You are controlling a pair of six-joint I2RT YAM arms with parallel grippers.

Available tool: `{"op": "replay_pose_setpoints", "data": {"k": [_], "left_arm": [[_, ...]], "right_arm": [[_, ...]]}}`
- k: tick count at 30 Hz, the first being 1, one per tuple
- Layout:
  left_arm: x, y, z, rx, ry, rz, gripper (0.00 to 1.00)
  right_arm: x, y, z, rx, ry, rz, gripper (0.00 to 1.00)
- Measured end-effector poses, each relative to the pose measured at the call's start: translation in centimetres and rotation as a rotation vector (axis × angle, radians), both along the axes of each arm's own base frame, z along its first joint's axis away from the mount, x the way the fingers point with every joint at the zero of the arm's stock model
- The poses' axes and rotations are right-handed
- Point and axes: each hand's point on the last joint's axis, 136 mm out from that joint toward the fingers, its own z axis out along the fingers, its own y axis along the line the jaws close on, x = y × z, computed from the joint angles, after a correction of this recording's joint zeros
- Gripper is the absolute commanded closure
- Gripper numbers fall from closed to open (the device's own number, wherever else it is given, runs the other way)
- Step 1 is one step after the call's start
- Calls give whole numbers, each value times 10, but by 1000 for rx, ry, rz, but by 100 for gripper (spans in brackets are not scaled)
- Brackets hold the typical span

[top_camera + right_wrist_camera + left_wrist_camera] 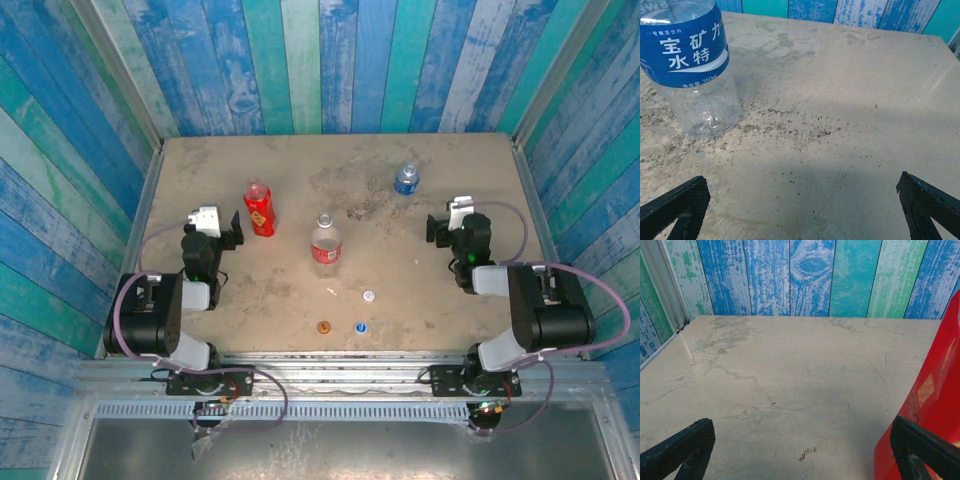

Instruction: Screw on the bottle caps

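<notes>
Left gripper (pixel 801 426) and right gripper (pixel 802 179) both gape wide, empty. The upright red bottle (pixel 259 210) stands just right of the left gripper, nearest.

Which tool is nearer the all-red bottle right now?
Left. The left tool is open right beside the all-red bottle, just to its near left. The right tool is far off on the other side, beyond the clear red-label bottle.
</notes>
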Motion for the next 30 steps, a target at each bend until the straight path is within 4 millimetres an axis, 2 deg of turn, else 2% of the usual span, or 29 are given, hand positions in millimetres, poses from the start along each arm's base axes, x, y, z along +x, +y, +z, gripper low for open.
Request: {"op": "replay_pose_setpoints", "data": {"k": [25, 30], "left_arm": [[0, 0, 0, 0, 1, 2, 6], [-3, 6, -8, 8, 43, 60, 6]], "right_arm": [[1, 0, 1, 0, 1, 0, 0], [-1, 0, 12, 3, -20, 4, 0]]}}
